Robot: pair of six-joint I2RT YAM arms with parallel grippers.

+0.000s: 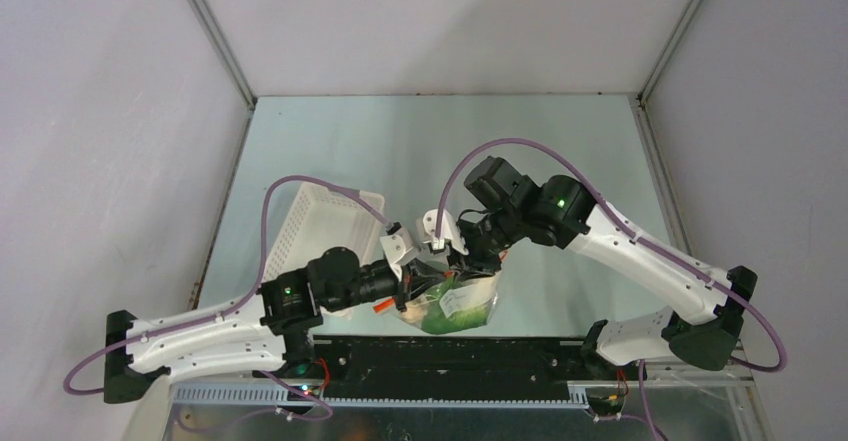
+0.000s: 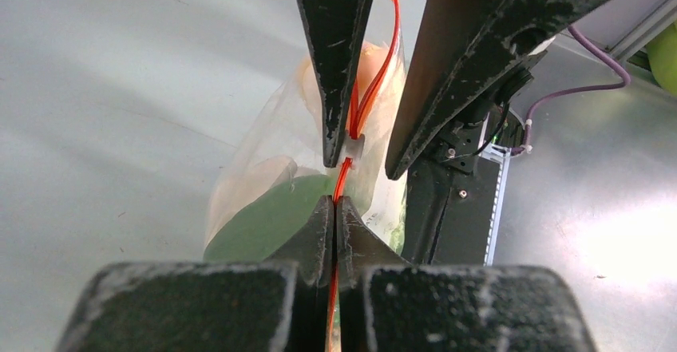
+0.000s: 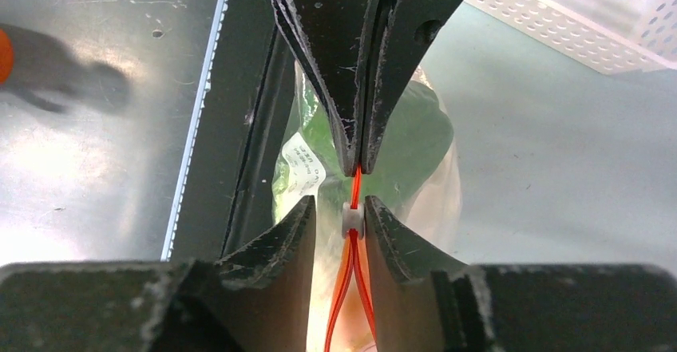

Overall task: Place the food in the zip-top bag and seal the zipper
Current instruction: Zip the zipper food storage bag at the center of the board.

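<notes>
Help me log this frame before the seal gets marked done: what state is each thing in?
zip-top bag, held by its mouth, filled.
food, inside the bag.
left fingers, shut on the zipper.
right fingers, slightly open, straddling the slider.
zipper, closed between left fingers and slider, split open beyond.
slider, partway along, between the right fingers.

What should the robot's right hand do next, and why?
Probably close the right gripper fully on the white slider: its jaws straddle it with a gap on one side. The left gripper pinches the zipper, which past the slider is open.
</notes>
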